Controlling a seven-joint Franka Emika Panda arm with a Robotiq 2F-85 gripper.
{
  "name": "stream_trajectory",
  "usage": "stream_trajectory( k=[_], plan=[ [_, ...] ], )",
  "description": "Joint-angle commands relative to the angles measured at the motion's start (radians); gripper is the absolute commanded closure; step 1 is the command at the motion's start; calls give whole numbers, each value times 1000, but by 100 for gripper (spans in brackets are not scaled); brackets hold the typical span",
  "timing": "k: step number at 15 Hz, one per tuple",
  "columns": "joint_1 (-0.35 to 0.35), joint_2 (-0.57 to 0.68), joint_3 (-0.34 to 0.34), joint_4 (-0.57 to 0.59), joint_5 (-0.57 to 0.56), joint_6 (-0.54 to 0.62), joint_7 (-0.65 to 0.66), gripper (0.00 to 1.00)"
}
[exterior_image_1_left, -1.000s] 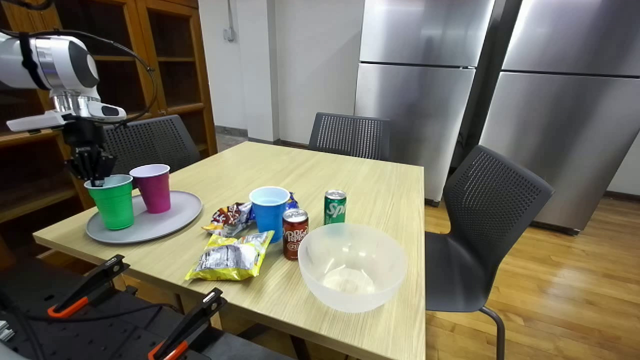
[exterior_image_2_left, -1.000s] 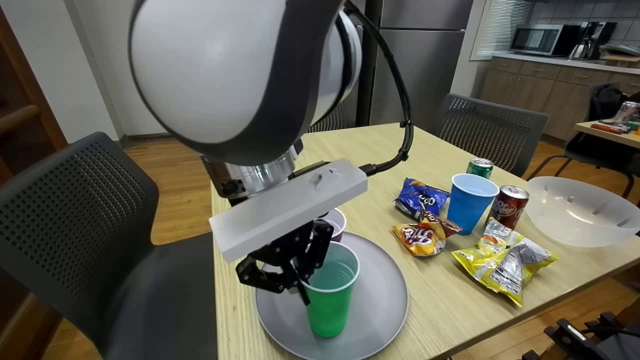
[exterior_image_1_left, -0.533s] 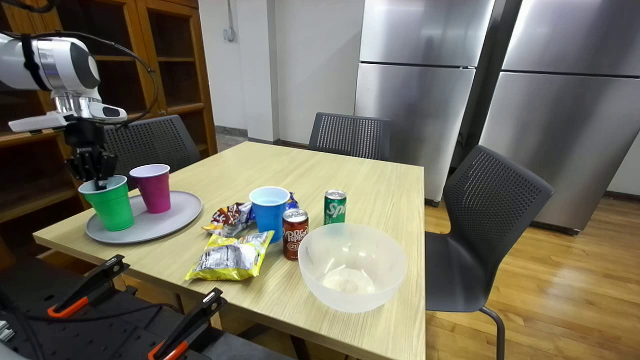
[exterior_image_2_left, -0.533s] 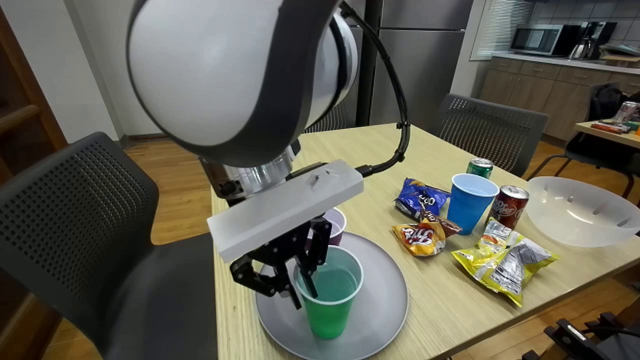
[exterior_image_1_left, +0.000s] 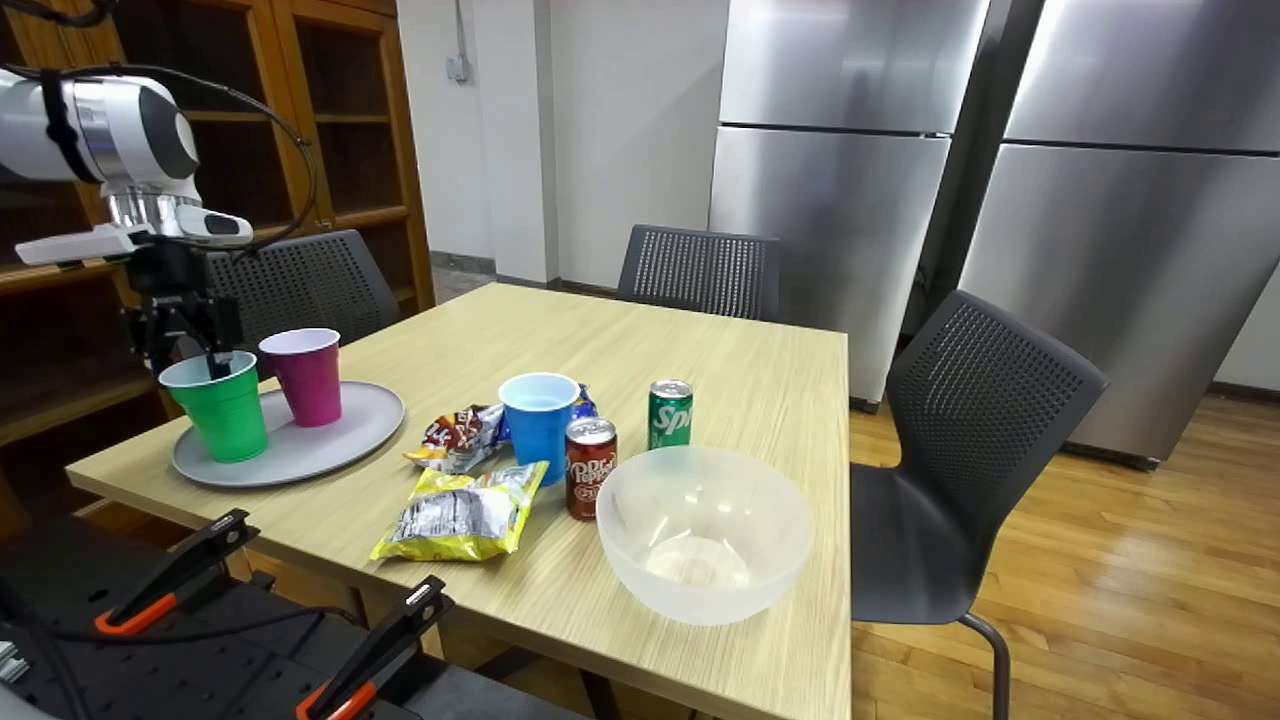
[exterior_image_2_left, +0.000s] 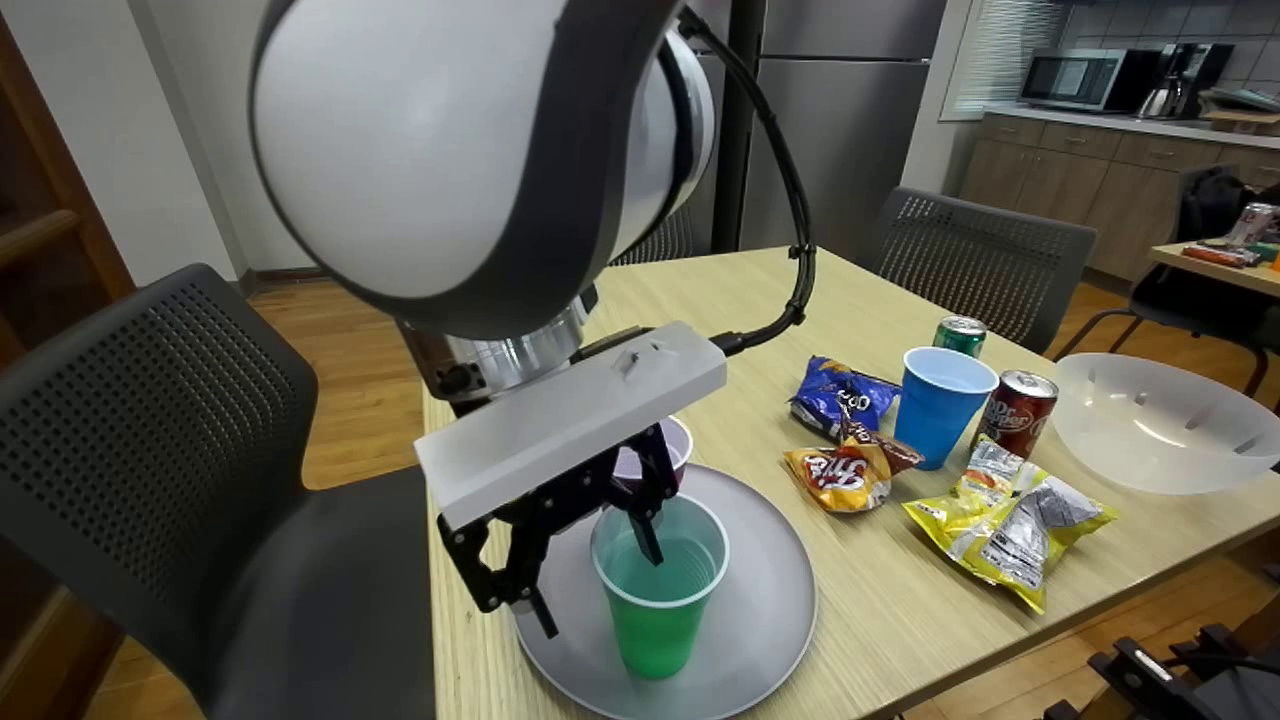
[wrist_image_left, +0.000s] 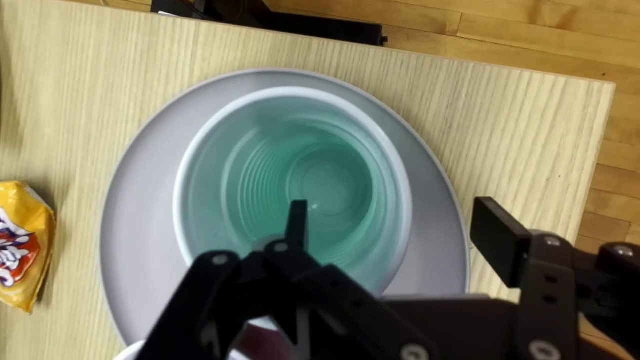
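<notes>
The gripper (exterior_image_2_left: 603, 598) spreads its fingers (exterior_image_2_left: 648, 540) wide, gripping nothing: one over or in the mouth of the green cup (exterior_image_2_left: 657, 635), one outside. A finger dragging sideways could catch and topple it. The cup looks thin, white-rimmed, ribbed inside, empty, upright on a gray plate (exterior_image_2_left: 770, 580).

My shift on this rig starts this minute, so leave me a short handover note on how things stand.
Gripper: open, one finger inside the green cup, the other outside, wall not pinched.
Things: the green cup and the magenta cup stand on the grey plate; the blue cup stands on the table, beside the Dr Pepper can.
Done: the green cup is on the plate, not held.
Left: the inner finger is not yet out of the cup; I would probably raise the gripper straight up, to avoid tipping it.
</notes>
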Motion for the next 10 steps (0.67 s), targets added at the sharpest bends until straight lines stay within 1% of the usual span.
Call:
stream_trajectory(
  k=[1,5,10],
  plan=[
    [5,-45,0,-22,9,20,-44,0],
    [-7,-105,3,-65,17,60,-66,0],
    [-43,-208,4,-152,30,118,-84,0]
  ],
)
